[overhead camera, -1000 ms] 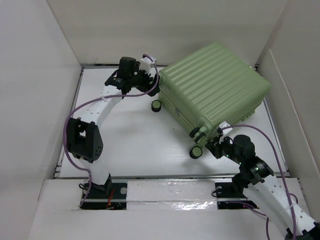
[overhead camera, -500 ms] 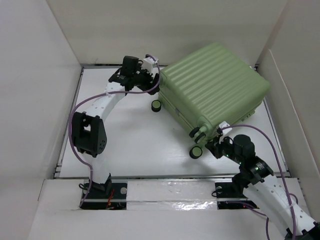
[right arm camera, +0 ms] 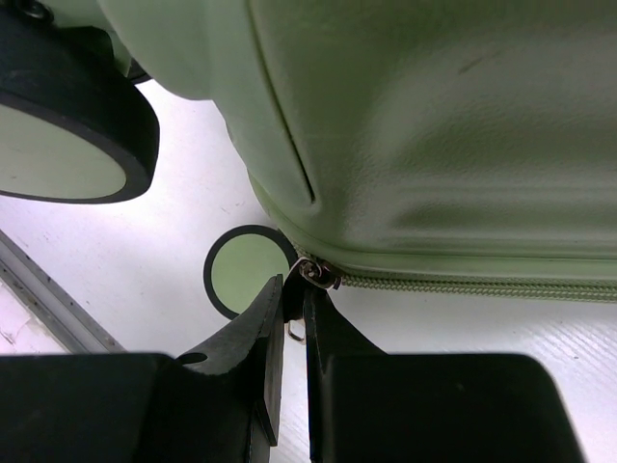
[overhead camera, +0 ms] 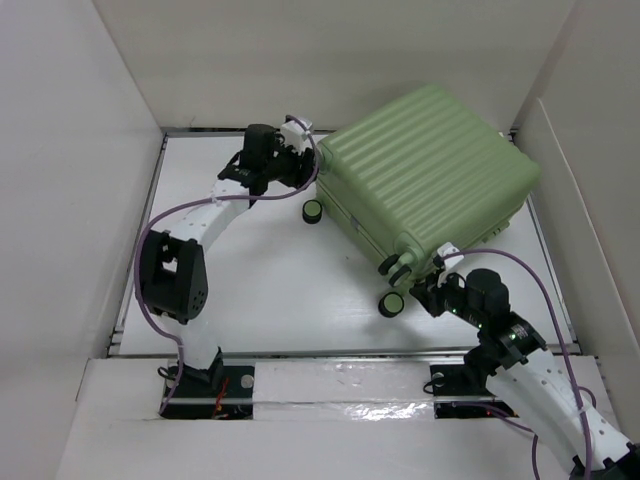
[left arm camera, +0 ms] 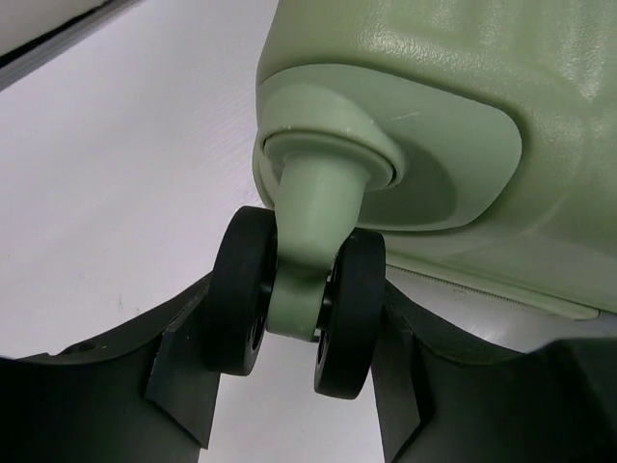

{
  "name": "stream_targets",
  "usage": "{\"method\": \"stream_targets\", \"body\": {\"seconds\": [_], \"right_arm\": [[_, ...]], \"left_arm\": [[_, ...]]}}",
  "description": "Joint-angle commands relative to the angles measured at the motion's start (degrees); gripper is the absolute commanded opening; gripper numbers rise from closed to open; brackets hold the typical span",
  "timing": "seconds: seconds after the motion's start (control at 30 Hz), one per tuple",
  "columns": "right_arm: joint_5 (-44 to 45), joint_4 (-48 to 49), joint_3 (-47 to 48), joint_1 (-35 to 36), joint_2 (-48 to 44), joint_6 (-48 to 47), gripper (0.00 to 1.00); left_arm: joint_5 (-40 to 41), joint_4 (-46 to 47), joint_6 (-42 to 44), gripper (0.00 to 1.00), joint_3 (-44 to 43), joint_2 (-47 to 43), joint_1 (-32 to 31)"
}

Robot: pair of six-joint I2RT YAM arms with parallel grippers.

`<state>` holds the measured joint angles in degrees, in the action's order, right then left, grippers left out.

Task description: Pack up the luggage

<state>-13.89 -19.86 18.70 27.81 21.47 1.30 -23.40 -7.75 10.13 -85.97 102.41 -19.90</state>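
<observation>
The luggage (overhead camera: 425,170), a light-green ribbed hard-shell suitcase, lies closed and flat at the back right of the table. My left gripper (overhead camera: 305,167) is at its far left corner. In the left wrist view the left gripper (left arm camera: 292,311) has a black double wheel (left arm camera: 347,318) on a green stem between its fingers, and both fingers press the wheel's sides. My right gripper (overhead camera: 432,291) is at the luggage's near corner. In the right wrist view the right gripper (right arm camera: 294,285) is shut on the metal zipper pull (right arm camera: 318,273) at the end of the green zipper.
Three more wheels (overhead camera: 313,211) (overhead camera: 392,303) stick out along the luggage's near left side. White walls close in the table (overhead camera: 260,270) on the left, back and right. A metal rail (overhead camera: 340,355) runs along the near edge by the arm bases.
My left arm has barely moved and its jaws have narrowed onto the wheel. The right arm and the luggage have not moved.
</observation>
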Motion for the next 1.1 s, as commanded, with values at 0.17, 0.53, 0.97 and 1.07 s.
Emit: {"method": "stream_targets", "body": {"seconds": [0.17, 0.53, 0.97, 1.07], "right_arm": [[0.09, 14.93, 4.5, -0.39, 1.81, -1.64, 0.0], [-2.71, 22.58, 12.06, -5.56, 13.93, -5.08, 0.0], [24.4, 50.69, -9.74, 23.13, 9.18, 9.02, 0.0], [39.62, 46.44, -2.83, 27.73, 17.45, 1.45, 0.0]], "left_arm": [[17.05, 36.98, -20.84, 0.0, 28.91, -22.15, 0.74], [24.46, 46.51, -34.64, 0.0, 57.37, -45.26, -3.3], [39.21, 41.58, -37.2, 0.0, 64.27, -51.96, -30.88], [37.3, 44.12, -38.69, 0.0, 65.4, -53.1, -31.43]]}}
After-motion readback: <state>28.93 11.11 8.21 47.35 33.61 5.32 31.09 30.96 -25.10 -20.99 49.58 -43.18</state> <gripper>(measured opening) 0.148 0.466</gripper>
